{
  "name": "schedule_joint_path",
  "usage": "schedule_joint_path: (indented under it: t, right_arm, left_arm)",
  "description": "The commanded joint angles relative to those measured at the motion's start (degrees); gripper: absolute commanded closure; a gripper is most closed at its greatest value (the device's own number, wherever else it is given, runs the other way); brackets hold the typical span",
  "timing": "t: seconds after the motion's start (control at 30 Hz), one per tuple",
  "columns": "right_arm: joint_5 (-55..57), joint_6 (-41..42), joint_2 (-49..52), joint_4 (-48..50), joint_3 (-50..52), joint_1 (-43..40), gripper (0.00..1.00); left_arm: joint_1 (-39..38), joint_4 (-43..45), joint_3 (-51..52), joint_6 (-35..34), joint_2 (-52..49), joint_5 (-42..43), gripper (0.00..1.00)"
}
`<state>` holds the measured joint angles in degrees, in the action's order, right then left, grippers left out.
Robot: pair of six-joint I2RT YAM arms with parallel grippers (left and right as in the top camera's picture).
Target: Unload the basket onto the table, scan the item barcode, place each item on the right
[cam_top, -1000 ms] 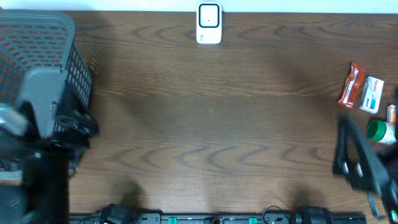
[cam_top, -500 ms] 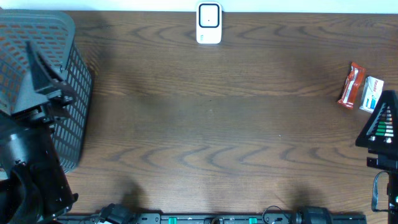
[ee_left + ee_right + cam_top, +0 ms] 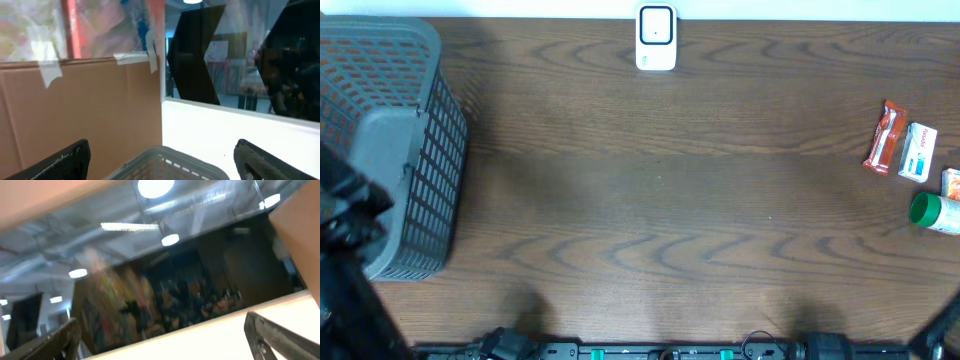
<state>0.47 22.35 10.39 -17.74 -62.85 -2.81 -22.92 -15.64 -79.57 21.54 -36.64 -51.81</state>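
Observation:
The white scanner (image 3: 656,38) stands at the table's far edge, in the middle. Small items lie at the far right: a red packet (image 3: 885,137), a white box (image 3: 919,152) and a green-capped bottle (image 3: 932,212). No barcode can be made out. My left gripper (image 3: 162,145) points up and away, open, with the grey basket's rim (image 3: 170,165) showing low between its fingers (image 3: 55,162). My right gripper (image 3: 161,322) is open too and faces the ceiling and a wall, with nothing between its fingers (image 3: 270,335). Neither is near an item.
A grey mesh basket (image 3: 380,140) fills the left end of the table. My left arm (image 3: 345,230) shows dark at the front left edge, beside the basket. Only a sliver of my right arm (image 3: 945,335) shows at the front right corner.
Both arms have drawn back towards the table's front corners. The right arm left the items at the right, uncovering the green-capped bottle. The left arm drew back from the basket.

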Motion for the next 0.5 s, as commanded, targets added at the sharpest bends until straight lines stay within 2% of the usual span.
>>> schedule_joint_path:
  t: [0.0,0.1,0.3,0.47]
  right_arm:
    - [0.63,-0.11,-5.66,0.17,5.42,-0.09,0.01]
    - [0.52,-0.07,-10.27,0.15,9.68,-0.11,0.01]
    - [0.52,0.09,-10.05,1.88,12.24,2.08,0.01]
    - [2.25,5.07,-10.03,2.89,14.4,2.05,0.01]
  left_arm:
    - [0.24,-1.05,0.94,-1.55,3.04,-1.42,0.09]
    - [0.24,-2.62,1.68,-1.99,5.49,-1.49,0.09]
    - [0.26,-6.71,1.79,-5.44,9.62,-1.44,0.09]
    - [0.55,-9.62,2.56,-5.6,13.64,-1.88,0.09]
